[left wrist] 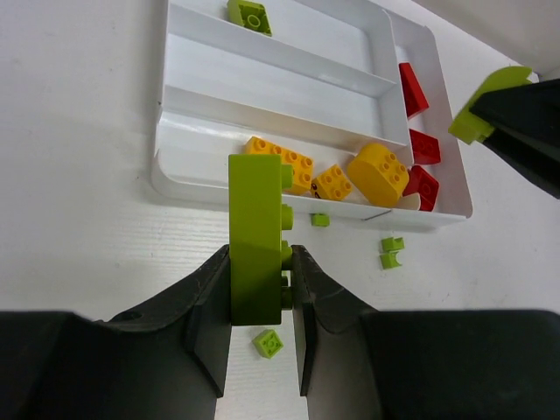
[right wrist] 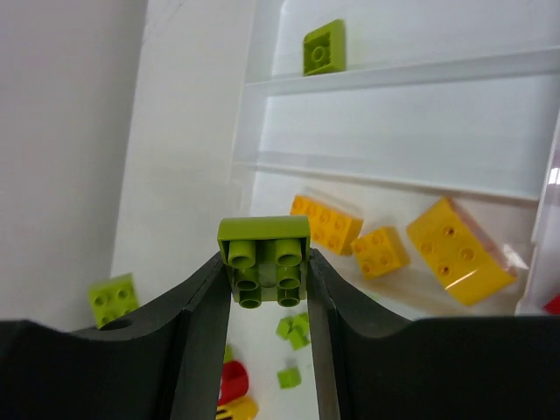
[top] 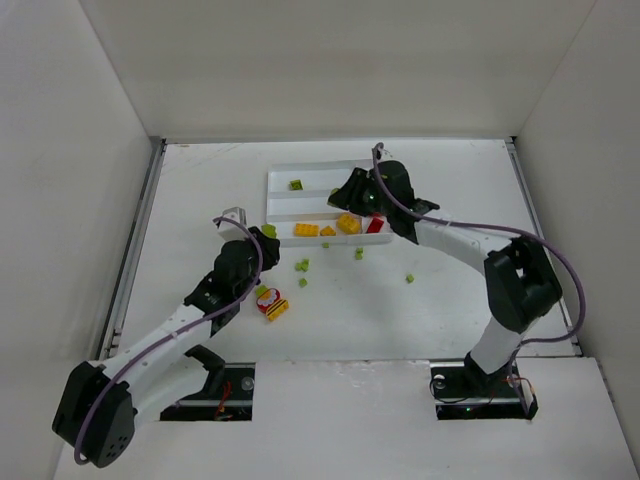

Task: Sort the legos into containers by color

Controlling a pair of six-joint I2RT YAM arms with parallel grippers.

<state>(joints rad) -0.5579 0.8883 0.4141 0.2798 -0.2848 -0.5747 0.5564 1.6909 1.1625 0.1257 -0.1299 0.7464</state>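
**Left gripper** (left wrist: pixel 260 261): jaws clamped on the lower end of a long green brick (left wrist: pixel 255 201), which stands upright between them just short of the near rim of the tray (left wrist: pixel 162 171).

**Right gripper** (right wrist: pixel 262 262): jaws clamped on a short green brick (right wrist: pixel 262 232), over the tray and seemingly above the slot of yellow bricks (right wrist: pixel 455 249).

**Tray contents:** a flat green piece (right wrist: pixel 324 46) lies alone in the far slot and the middle slot is bare. Red bricks (left wrist: pixel 411 87) sit in the crosswise slot. Small green bits (left wrist: pixel 391 252) lie loose on the table (top: pixel 450 200), beside the tray.

**Likely faults:**
- **Wrong slot.** If either brick is let go before it reaches the far slot, green probably lands among the yellow.
- **Slipping brick.** The long brick is gripped at one end only, so it may pivot in the fingers or catch a divider wall on the way across.
- **Arms colliding.** Both arms are heading for the same slot and are close together, so they may touch.
- **Tray shifting.** The tray looks light, and a knock on its rim could move it.
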